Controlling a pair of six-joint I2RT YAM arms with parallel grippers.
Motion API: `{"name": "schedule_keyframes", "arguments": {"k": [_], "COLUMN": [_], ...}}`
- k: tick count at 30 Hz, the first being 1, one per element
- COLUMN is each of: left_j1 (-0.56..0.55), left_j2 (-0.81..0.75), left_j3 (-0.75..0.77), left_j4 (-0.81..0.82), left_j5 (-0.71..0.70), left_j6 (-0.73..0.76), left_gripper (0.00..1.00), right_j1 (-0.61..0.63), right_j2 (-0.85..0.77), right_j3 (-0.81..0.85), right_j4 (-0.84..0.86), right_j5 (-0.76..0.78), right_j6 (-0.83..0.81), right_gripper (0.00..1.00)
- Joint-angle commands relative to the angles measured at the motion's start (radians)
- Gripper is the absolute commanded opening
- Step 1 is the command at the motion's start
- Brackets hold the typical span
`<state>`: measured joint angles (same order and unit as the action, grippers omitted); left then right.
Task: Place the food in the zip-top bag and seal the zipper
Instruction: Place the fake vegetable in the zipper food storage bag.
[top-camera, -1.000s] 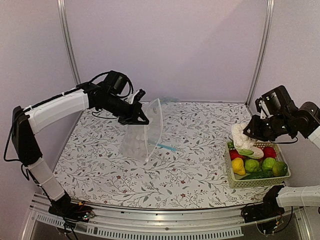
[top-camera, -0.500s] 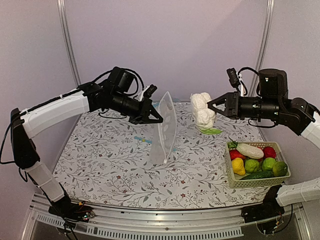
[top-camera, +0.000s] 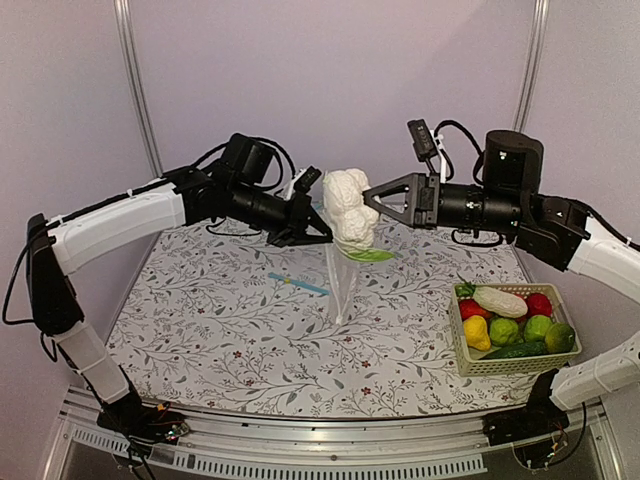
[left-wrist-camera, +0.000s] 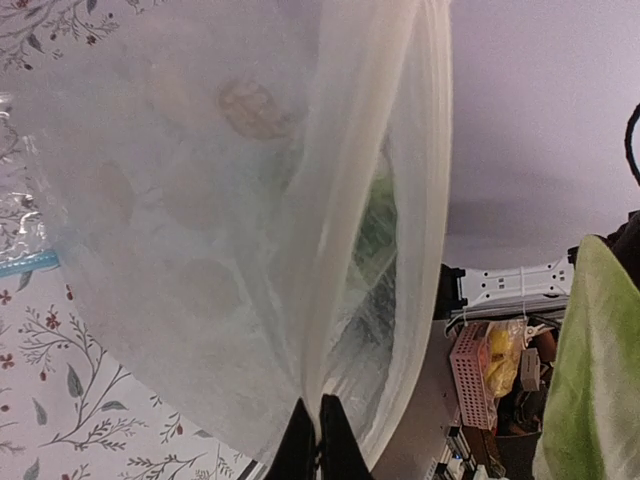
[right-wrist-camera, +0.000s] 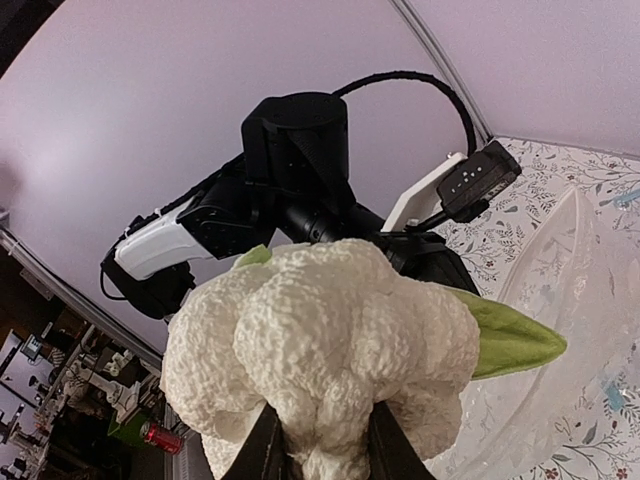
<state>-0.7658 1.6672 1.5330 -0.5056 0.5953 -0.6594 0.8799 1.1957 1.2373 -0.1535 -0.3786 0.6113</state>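
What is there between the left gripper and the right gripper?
The white cauliflower, held in the right gripper, next to the zip-top bag that the left gripper pinches. The top view shows it.

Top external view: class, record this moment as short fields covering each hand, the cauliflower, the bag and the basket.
left hand: shut on the edge of the zip-top bag, holding it up
right hand: gripping the cauliflower in the air
cauliflower: at the bag's top, beside the left hand
zip-top bag: hanging over the table
basket: right side of table; holds radish, lemon and more
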Motion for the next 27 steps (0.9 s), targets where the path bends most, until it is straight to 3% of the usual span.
{"name": "schedule_keyframes", "arguments": {"k": [1,11,27], "left_j1": [-0.010,-0.010,-0.010], "left_j2": [0.024,0.024,0.009], "left_j3": [0.009,-0.020,-0.063], "left_j4": [0.030,0.064,0.121], "left_j5": [0.017,0.030,0.049], "left_j6": [-0.008,-0.015,-0.045], "left_gripper": [0.00,0.00,0.00], "right_j1": [0.018,0.020,-0.063], "right_j2": [0.059,0.127,0.013], "right_j3": [0.018,-0.071,-0.251], "right_j4": [0.141,0.195,0.184], "right_j5": [-0.053,0.030,0.125], "right_j6": [0.029,0.043,0.105], "right_gripper": [0.00,0.00,0.00]}}
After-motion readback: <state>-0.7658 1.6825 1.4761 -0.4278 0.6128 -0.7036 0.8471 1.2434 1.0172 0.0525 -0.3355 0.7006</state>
